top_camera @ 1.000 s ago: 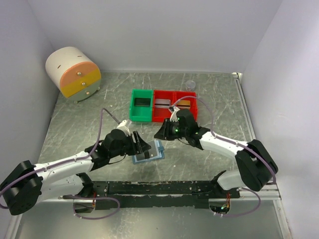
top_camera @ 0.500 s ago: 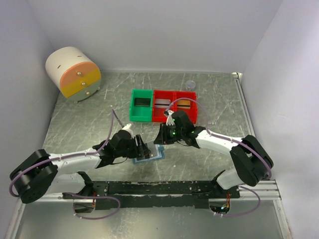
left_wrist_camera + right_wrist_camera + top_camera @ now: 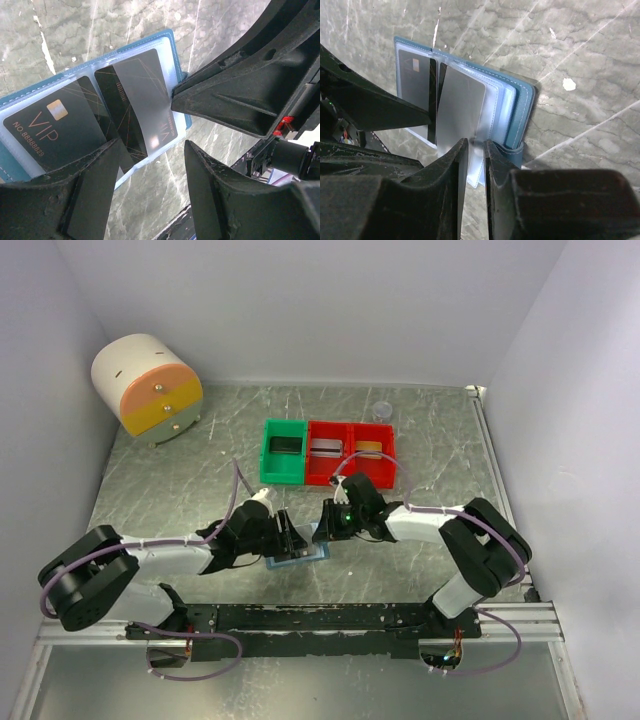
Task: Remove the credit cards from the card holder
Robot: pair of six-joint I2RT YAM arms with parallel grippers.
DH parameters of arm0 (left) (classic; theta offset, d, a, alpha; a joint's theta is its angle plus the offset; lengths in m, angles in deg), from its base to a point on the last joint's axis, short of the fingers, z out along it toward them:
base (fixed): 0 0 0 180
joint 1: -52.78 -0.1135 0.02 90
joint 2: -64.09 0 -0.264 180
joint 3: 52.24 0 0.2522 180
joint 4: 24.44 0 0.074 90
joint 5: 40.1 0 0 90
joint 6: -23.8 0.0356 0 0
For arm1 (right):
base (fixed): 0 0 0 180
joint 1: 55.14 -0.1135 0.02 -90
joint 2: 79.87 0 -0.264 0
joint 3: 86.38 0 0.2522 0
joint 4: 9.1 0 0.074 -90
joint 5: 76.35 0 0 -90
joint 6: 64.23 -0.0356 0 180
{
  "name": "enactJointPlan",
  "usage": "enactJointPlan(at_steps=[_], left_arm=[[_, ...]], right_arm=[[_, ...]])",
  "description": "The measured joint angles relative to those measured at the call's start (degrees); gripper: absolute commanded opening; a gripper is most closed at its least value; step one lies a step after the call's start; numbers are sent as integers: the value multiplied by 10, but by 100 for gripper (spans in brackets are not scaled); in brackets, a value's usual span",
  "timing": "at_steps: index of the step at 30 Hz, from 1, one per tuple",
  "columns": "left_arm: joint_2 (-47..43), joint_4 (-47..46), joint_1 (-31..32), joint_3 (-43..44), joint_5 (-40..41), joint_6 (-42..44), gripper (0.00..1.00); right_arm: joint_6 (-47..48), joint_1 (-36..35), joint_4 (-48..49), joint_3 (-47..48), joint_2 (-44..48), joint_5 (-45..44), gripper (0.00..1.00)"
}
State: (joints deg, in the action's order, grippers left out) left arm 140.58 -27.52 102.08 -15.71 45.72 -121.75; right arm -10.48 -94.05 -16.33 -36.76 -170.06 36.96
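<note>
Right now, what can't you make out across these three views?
Top view: card holder mostly covered by left gripper and right gripper; contents uncountable there.
Right wrist: its fingers hide whether they pinch the half-out card or only the clear sleeve.
Left wrist: holder's left end cut off by the frame edge and a finger.
Top view: cards in green bin and red bin too small to read.

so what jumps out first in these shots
Both claws meet over the open card holder, front and centre: the right claw pinches one of its clear sleeves, the left claw stands open over a dark VIP card. Behind them a green bin and a red bin sit side by side.
</note>
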Motion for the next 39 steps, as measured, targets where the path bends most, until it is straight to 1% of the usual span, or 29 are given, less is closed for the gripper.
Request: enactJointPlan(at_steps=[7,10,15,18,22,30,35,37,39], left_arm=[[2,-1,0,0,18,-7,66],[-6,14,0,1,43,-13,67],[-15,47,0,10,79,-10,66],[-4,47,0,19,80,-2,61],[11,18,0,16,61,-1,54],[7,-49,0,-32,38,-41,46],[-5,-87,0,-64,31,-60,36],[-5,-97,0,-69,25,-64,28],[-3,-111,0,-69,18,-68,23]], right_arm=[[-15,0,21,-8,-2,-7,19],[-22,0,31,-8,-7,-9,19],[-25,-1,32,-5,-10,-15,19],[-25,-2,32,-5,-10,-15,19],[-25,-2,32,-5,-10,-15,19],[-25,-2,31,-5,-9,-15,19],[-25,-2,31,-5,-9,-15,19],[-25,-2,31,-5,-9,-15,19],[-25,-2,31,-5,-9,-15,19]])
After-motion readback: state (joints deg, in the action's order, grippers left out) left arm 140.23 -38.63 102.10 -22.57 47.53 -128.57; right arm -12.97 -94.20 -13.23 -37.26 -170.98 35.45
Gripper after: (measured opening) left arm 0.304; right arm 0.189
